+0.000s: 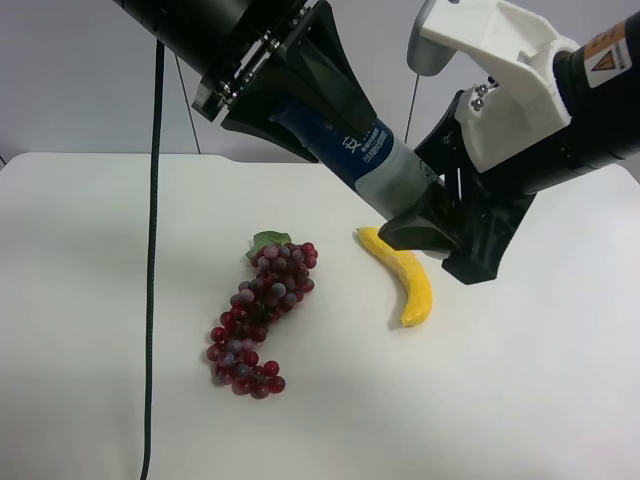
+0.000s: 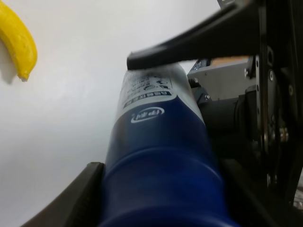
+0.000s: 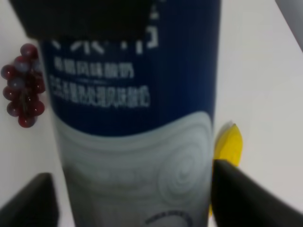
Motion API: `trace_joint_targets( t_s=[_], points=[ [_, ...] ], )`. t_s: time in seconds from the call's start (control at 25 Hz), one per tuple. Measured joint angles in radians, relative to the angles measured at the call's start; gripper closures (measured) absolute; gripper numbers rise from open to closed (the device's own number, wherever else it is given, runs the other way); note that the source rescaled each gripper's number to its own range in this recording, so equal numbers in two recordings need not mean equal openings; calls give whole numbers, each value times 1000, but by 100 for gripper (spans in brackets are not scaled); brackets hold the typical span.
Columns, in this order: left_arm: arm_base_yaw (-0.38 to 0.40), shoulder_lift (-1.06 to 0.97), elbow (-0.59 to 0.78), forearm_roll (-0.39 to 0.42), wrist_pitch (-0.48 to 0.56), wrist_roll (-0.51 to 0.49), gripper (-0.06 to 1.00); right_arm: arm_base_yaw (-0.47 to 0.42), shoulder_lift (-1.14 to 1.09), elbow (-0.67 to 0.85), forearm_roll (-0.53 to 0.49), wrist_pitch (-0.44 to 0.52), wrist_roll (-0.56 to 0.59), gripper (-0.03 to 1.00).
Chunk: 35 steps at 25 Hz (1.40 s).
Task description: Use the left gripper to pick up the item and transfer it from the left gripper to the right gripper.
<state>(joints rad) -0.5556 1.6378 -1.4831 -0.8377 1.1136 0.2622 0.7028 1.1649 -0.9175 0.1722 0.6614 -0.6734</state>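
item in left gripper jaws, right gripper jaws around base

This looks like a lab bench: bare white table, plain grey wall behind it, grapes and banana on it, black cable across it.

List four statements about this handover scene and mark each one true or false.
1. The left hand holds the bottle by its dark blue end. True.
2. The bottle rests on the table. False: it is held in the air above the table.
3. The right hand has its jaws on either side of the bottle's white end. True.
4. The banana lies on top of the grapes. False: they lie apart on the table.
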Motion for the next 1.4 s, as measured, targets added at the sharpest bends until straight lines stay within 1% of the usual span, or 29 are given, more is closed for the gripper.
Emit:
trace_joint_targets(
  t_s=[0.08,0.4,0.64,0.8,0.84,0.92,0.96,1.0,1.12,1.32,1.4],
  points=[
    [0,0,0,-1,4,0,94,0,0,0,-2,0,0,96],
    [0,0,0,-1,4,1,94,1,0,0,-3,0,0,97],
    [0,0,0,-3,-10,42,94,1,0,0,-6,-4,0,97],
    [0,0,0,-3,-15,24,94,1,0,0,-7,-4,1,97],
    [0,0,0,-7,-23,8,85,1,0,0,-7,-3,1,97],
    [0,0,0,-25,-63,-24,46,1,2,2,-4,12,0,97],
    [0,0,0,-28,-72,-42,37,1,2,2,-4,15,0,97],
    [0,0,0,-29,-78,-51,32,1,2,2,-5,16,0,97],
    [0,0,0,-29,-88,-57,29,1,2,2,-4,16,0,97],
    [0,0,0,-29,-99,-57,29,1,2,2,-4,16,0,97],
    [12,0,0,-30,-108,-59,29,1,2,2,-4,16,0,97]
  ],
)
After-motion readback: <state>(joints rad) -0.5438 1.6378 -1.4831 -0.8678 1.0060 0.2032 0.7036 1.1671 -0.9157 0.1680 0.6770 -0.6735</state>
